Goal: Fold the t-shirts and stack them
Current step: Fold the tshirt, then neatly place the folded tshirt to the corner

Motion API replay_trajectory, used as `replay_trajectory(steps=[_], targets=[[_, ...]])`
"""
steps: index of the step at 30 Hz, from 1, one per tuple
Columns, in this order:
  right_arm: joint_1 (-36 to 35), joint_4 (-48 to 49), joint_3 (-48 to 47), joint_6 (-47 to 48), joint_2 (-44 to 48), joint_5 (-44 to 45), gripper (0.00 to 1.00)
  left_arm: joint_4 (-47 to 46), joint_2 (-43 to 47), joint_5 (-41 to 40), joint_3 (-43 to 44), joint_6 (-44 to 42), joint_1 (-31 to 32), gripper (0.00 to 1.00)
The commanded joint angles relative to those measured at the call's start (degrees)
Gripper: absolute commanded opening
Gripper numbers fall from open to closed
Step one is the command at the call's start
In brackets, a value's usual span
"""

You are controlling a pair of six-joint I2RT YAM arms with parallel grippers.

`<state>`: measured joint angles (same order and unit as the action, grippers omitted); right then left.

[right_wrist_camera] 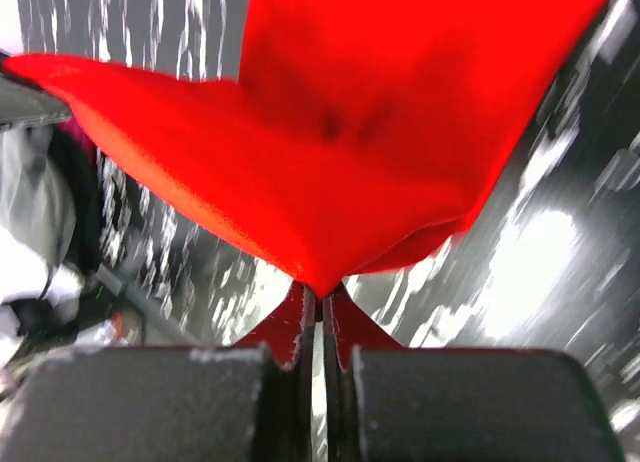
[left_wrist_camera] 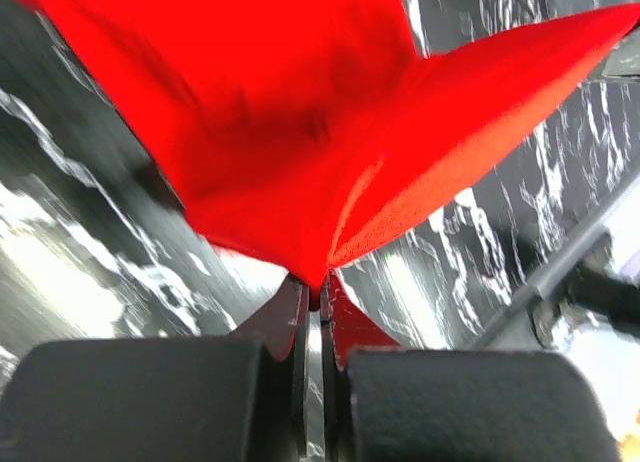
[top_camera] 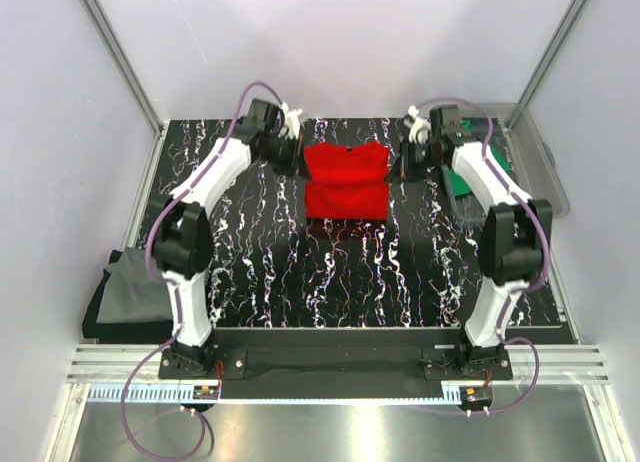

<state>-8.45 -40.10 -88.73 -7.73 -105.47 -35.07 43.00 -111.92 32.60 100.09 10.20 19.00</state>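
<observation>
1. Centrally, one black, white-veined table (top_camera: 350,282).
2. One clear plastic bin (top_camera: 540,157), at the table's far right corner.
3. One red t-shirt (top_camera: 346,187), at the far middle of the table. It is nearly square in outline, and a lifted edge runs left to right between the grippers.
4. One dark grey t-shirt (top_camera: 125,292), crumpled off the table's near left edge.
5. One green t-shirt (top_camera: 462,182), inside the bin and partly hidden by the right arm.
6. Two grippers: the left gripper (left_wrist_camera: 321,297) is clenched on the red t-shirt's left side, and the right gripper (right_wrist_camera: 320,297) is clenched on its right side.
</observation>
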Motion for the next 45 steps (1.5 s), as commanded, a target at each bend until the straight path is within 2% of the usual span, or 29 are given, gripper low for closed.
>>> replay_trajectory(steps=[1, 6, 8, 9, 10, 11, 13, 15, 17, 18, 21, 22, 25, 30, 38, 41, 45], targets=[[1.0, 2.0, -11.4, 3.9, -8.7, 2.7, 0.00, -1.9, -6.1, -4.4, 12.0, -3.5, -1.7, 0.00], [0.9, 2.3, -29.1, 6.4, -22.1, 4.2, 0.01, -2.5, -17.3, -7.1, 24.6, -5.4, -2.6, 0.01], [0.9, 3.5, -35.2, 7.5, -28.3, 6.2, 0.08, -5.4, -22.5, -11.8, 29.7, -5.8, -2.7, 0.23], [0.7, 4.7, -37.0, 7.5, -30.2, 7.8, 0.14, -6.9, -24.1, -13.2, 31.3, -6.2, -2.7, 0.27], [0.5, 6.8, -38.7, 7.5, -31.7, 12.7, 0.42, -9.3, -26.8, -17.5, 34.6, -6.8, -2.7, 0.44], [-0.3, 7.0, -41.5, 10.6, -33.6, 15.7, 0.50, -9.9, -28.1, -20.4, 36.1, -7.2, -2.2, 0.74], [-0.4, 7.4, -42.8, 11.2, -33.5, 20.6, 0.58, -10.9, -27.4, -26.6, 36.4, -8.7, -1.9, 0.80], [-0.4, 7.8, -41.6, 10.2, -30.8, 19.9, 0.59, -10.9, -24.1, -29.3, 34.4, -7.9, -1.9, 0.84], [-0.3, 7.8, -37.7, 8.7, -27.2, 16.5, 0.58, -10.7, -21.7, -29.9, 29.6, -8.3, -1.8, 0.85], [-0.4, 7.8, -36.0, 8.2, -26.1, 12.1, 0.57, -10.1, -20.6, -29.0, 28.5, -8.3, -1.8, 0.88], [-1.1, 7.7, -30.4, 6.6, -23.5, 6.3, 0.57, -5.1, -20.6, -24.1, 26.8, -8.6, -2.3, 0.88], [-1.8, 7.7, -29.0, 6.9, -22.6, 6.3, 0.57, -4.3, -20.5, -19.1, 25.3, -8.2, -2.5, 0.89], [-2.5, 7.5, -25.4, 7.0, -22.3, 4.9, 0.56, -3.8, -21.2, -12.2, 23.3, -4.9, -3.0, 0.92], [-3.5, 6.7, -23.8, 7.5, -24.1, 1.9, 0.55, -5.5, -25.3, -6.8, 22.3, 0.3, -3.9, 0.94], [-3.7, 5.1, -23.8, 10.5, -27.0, 3.9, 0.56, -9.5, -32.5, -2.0, 25.2, 6.6, -5.4, 0.94], [-3.8, 4.5, -23.4, 11.2, -27.5, 5.3, 0.56, -12.1, -36.3, 2.5, 26.6, 9.0, -5.4, 0.88], [-3.7, 4.2, -22.3, 11.7, -26.5, 5.5, 0.56, -17.6, -38.7, 14.1, 25.9, 11.8, -4.6, 0.66]])
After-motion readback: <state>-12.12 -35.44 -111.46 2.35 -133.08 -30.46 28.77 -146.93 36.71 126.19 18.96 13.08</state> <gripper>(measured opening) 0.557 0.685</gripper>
